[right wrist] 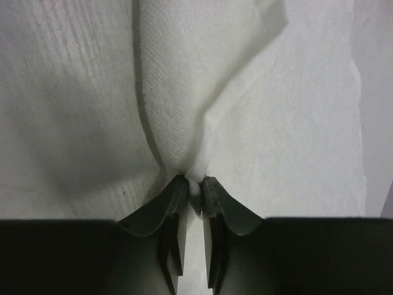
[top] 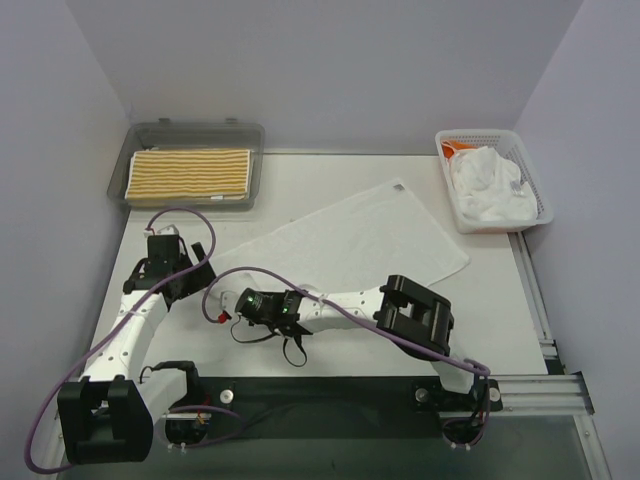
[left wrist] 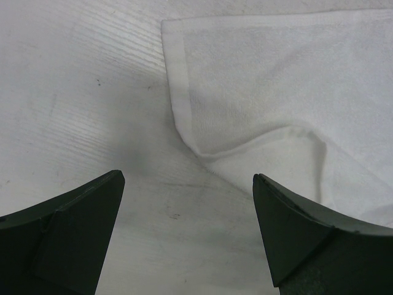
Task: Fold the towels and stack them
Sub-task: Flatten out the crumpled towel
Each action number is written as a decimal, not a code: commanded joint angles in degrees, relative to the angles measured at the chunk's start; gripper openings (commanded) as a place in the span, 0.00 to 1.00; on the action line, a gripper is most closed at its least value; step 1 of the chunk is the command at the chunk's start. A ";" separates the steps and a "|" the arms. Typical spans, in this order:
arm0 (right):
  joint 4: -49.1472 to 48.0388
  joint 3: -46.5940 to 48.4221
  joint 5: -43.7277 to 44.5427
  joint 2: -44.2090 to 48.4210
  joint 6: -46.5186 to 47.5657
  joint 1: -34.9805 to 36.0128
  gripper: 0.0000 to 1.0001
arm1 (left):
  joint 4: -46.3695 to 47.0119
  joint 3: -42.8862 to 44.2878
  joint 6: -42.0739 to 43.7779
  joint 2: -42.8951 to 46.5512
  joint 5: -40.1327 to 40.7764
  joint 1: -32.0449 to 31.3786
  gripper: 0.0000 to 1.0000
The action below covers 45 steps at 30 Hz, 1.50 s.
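Top external view: a white towel (top: 350, 245) lies spread flat on the table (top: 490, 320) near the middle, turned so that its long axis runs from about 8 o'clock to 2 o'clock. At 10 o'clock in the far corner sits a clear grey tray (top: 195, 130) with a folded yellow-and-white striped towel (top: 190, 175) lying flat inside it. At 2 o'clock stands a white mesh basket (top: 530, 175) holding crumpled white towels (top: 490, 190), with something orange (top: 455, 148) showing at its far end. The right arm reaches across towards 9 o'clock, to the towel's near-left edge. In the right wrist view the right gripper (right wrist: 195, 187) has its jaws nearly together, pinching a small ridge of the white towel between the fingertips; the cloth puckers into folds that fan away from the pinch towards 12 o'clock. In the left wrist view the left gripper (left wrist: 189, 203) stands spread wide and holds nothing, its two dark fingers (left wrist: 73, 239) over bare table, with a corner of the white towel just ahead at 1 o'clock, untouched.
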<state>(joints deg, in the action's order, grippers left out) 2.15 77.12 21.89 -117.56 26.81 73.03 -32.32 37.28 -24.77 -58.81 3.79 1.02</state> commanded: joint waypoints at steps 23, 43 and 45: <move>5.93 5.14 -12.92 6.38 -12.57 -9.40 0.37 | 2.61 1.13 1.05 -0.78 -1.33 0.30 0.97; 6.28 9.10 -13.72 2.16 -13.36 -10.98 0.12 | 2.70 1.13 1.22 -1.14 -1.59 0.30 0.97; 6.28 9.45 -14.15 1.90 -13.27 -10.98 0.06 | 2.70 1.13 1.31 -1.22 -1.59 0.30 0.97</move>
<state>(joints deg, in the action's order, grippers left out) 7.53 84.23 8.03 -114.69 13.50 62.28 -32.29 37.28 -24.53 -60.07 2.70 1.02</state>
